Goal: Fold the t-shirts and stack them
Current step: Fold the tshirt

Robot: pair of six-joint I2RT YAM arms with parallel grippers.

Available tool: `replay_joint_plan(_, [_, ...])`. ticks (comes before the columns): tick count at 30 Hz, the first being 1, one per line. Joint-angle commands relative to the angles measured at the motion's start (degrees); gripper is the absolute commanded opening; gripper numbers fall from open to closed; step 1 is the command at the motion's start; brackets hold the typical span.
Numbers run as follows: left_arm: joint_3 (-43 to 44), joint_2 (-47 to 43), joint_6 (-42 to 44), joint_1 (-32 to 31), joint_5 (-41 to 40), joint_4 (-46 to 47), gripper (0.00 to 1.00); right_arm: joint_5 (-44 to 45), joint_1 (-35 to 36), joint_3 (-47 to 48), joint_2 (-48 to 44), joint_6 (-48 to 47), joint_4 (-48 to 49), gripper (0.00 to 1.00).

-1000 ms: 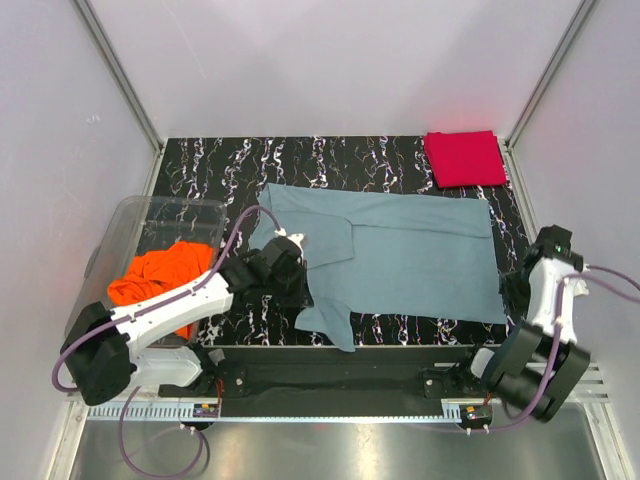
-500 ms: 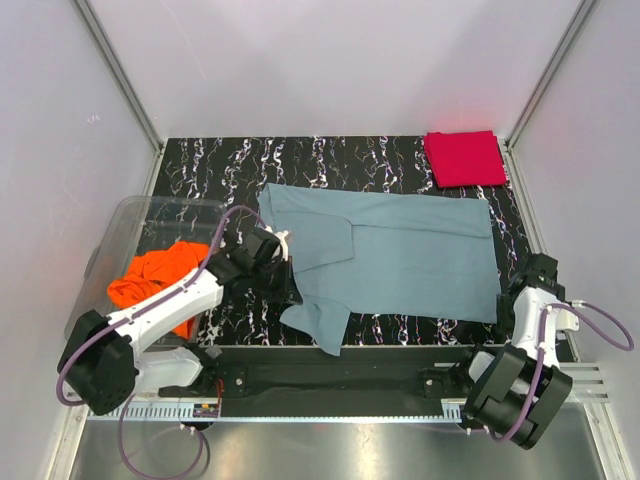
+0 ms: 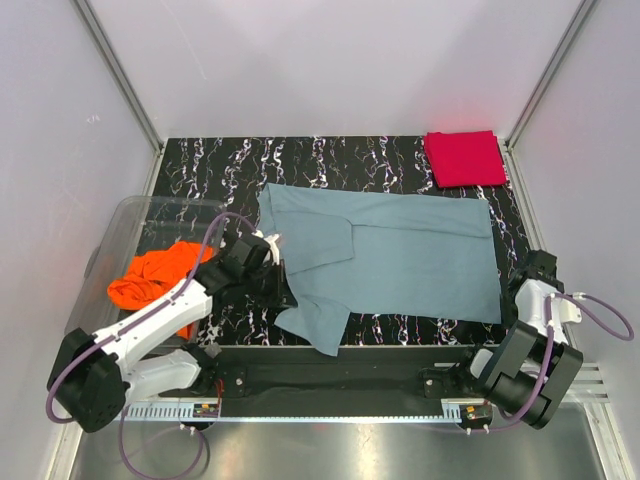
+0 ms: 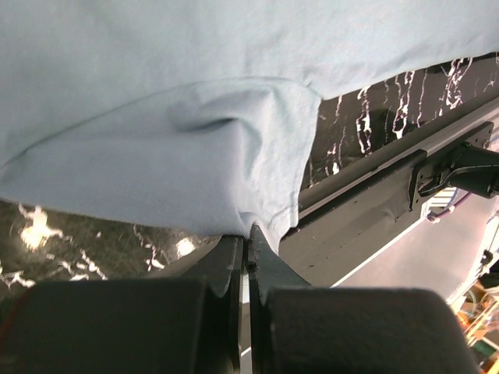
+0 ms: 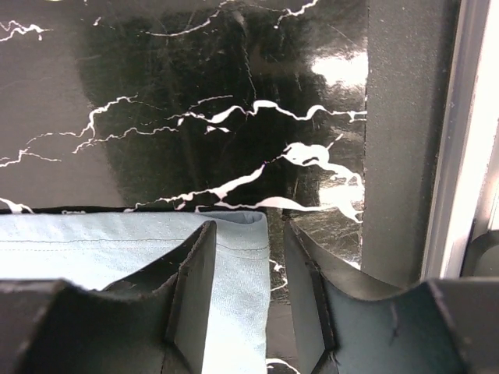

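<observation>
1. Grey-blue cloth covers the middle of the black marbled table (image 3: 220, 160). This is the grey-blue t-shirt (image 3: 400, 255), which lies spread out and mostly flat, with its long side running left to right.
2. The left gripper (image 4: 248, 248) is at the left near part of this t-shirt, by the sleeve. Its jaws are pressed together and pinch a fold of the cloth. From the pinch the cloth fans out in soft wrinkles, and one flap reaches toward the near edge of the table.
3. The right gripper (image 5: 248, 265) is at the near right corner of the same t-shirt. Its jaws stand spread apart, with the corner hem lying in the gap between them. One of its fingers (image 5: 191, 280) stands over the cloth and the other over bare table. Whether either one touches the cloth cannot be told.
4. The red t-shirt (image 3: 465, 158) lies folded into a neat square at the far right corner of the table, apart from the grey-blue t-shirt.
5. The orange t-shirt (image 3: 160, 275) lies crumpled inside the clear plastic bin (image 3: 130, 225) at the left side of the table.
</observation>
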Motion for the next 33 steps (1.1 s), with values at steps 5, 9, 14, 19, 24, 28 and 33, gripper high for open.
replay_joint_plan(5, [-2.81,-4.47,-3.88,1.22,-1.15,0.80,0.00,3.17,-0.21,1.69,0.59,0.14,1.11,0.48])
replay_joint_plan(9, [-2.90,-5.26,-4.85,1.31,-1.06,0.80,0.00,4.49,0.06,3.45,4.36,2.52,-0.47,0.42])
replay_joint_plan(14, [-2.90,-5.88,-5.29,1.31,-1.06,0.71,0.00,4.32,0.23,3.55,4.73,2.09,-0.74,0.09])
replay_joint_plan(19, [-2.99,-7.98,-5.56,1.49,-1.41,-0.17,0.00,3.17,0.15,2.49,1.83,-0.63,0.32,0.00])
replay_joint_plan(24, [-3.69,-10.62,-5.64,1.66,-2.64,-3.15,0.00,-0.17,0.15,4.24,0.86,-7.93,-0.73,0.00])
replay_joint_plan(28, [-3.78,-11.68,-5.99,1.84,-3.17,-4.74,0.00,-1.31,3.04,6.44,2.09,-10.48,-1.96,0.00])
replay_joint_plan(33, [-0.01,-9.67,-3.10,4.20,-5.27,-5.79,0.00,-3.42,4.72,12.06,6.99,-15.31,-2.14,0.00])
